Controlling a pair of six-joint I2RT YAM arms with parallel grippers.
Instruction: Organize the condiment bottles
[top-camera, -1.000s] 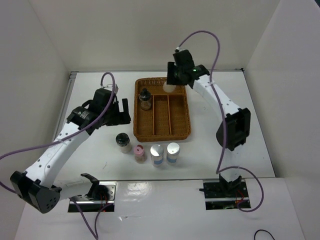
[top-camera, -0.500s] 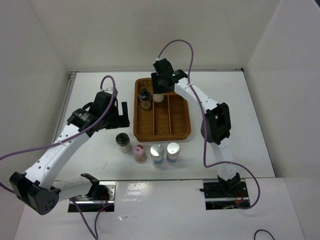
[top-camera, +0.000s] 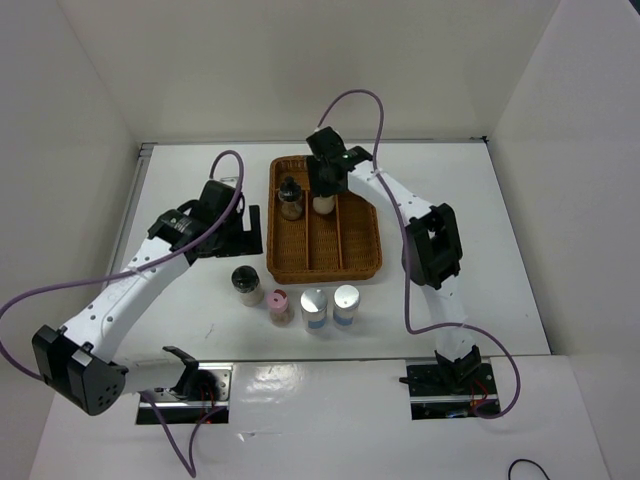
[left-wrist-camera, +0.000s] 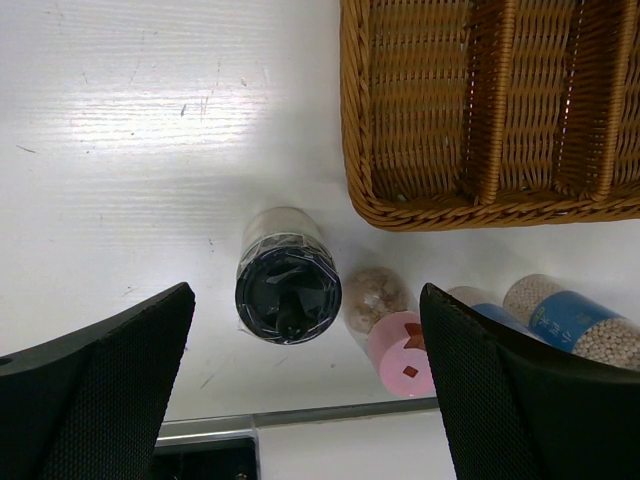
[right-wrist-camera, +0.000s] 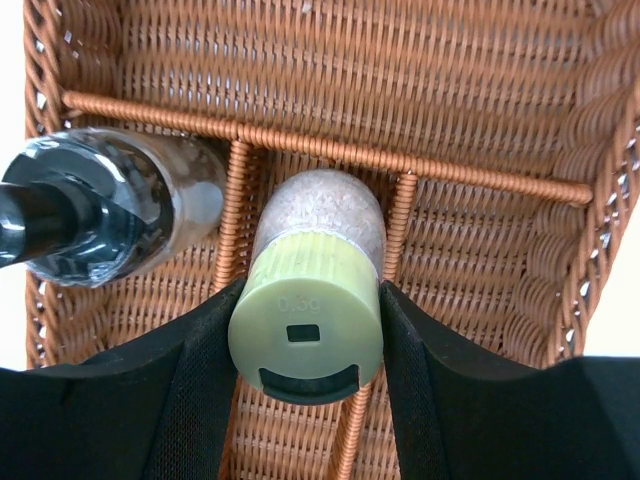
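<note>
Gripping the yellow-green-capped shaker (right-wrist-camera: 306, 325) by its cap, the right gripper (top-camera: 323, 192) has its black fingers (right-wrist-camera: 195, 385) pressed against opposite sides of the lid, clenched on it. The shaker is upright, its beige body pointing down into the middle long compartment of the brown wicker tray (top-camera: 325, 276). It sits at that compartment's far end, just short of the cross divider. Whether its base touches the tray floor cannot be told. Just beside it, in the left long compartment, the first black-capped shaker (right-wrist-camera: 95, 215) stands upright and free of any gripper. A wicker divider runs between the two.

The left gripper (top-camera: 245, 228) hangs over the white table (top-camera: 480, 250) just left of the tray, its fingers (left-wrist-camera: 105, 390) spread wide and holding nothing. In the left wrist view the second black-capped shaker (left-wrist-camera: 288, 290) shows between those fingers, standing on the table untouched, near the tray's near-left corner but apart from it. To its right, in a row along the tray's near edge, stand the pink-capped shaker (left-wrist-camera: 400, 352), the left silver-topped shaker (top-camera: 314, 309) and the right silver-topped shaker (top-camera: 346, 303). Both silver-topped shakers carry blue bands. All four are upright on the table, close together, outside the tray.
</note>
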